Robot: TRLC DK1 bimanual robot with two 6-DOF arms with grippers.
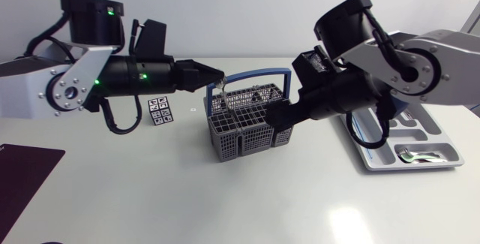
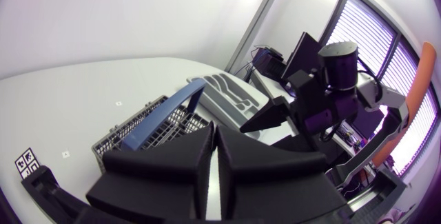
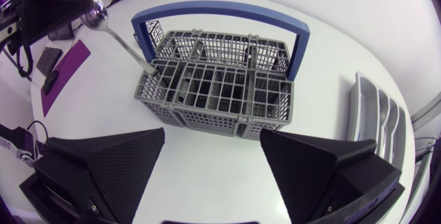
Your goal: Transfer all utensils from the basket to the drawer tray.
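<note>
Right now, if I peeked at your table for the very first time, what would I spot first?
Probably the shiny spoon pinched in my left jaws, its other end down at the rim of the grey basket with the blue handle, mid-table. My right jaws gape wide open beside that basket, and the drawer tray waits further right.

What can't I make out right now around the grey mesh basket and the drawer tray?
Silver metal utensil: lower end hidden inside the grey mesh basket with the blue handle, right wrist view.
Left gripper: its own shut fingers hide the grip, left wrist view.
Basket compartments: dark mesh hides any remaining utensils, all views.
Grey plastic drawer tray: right arm covers the end nearest the basket, head view.
</note>
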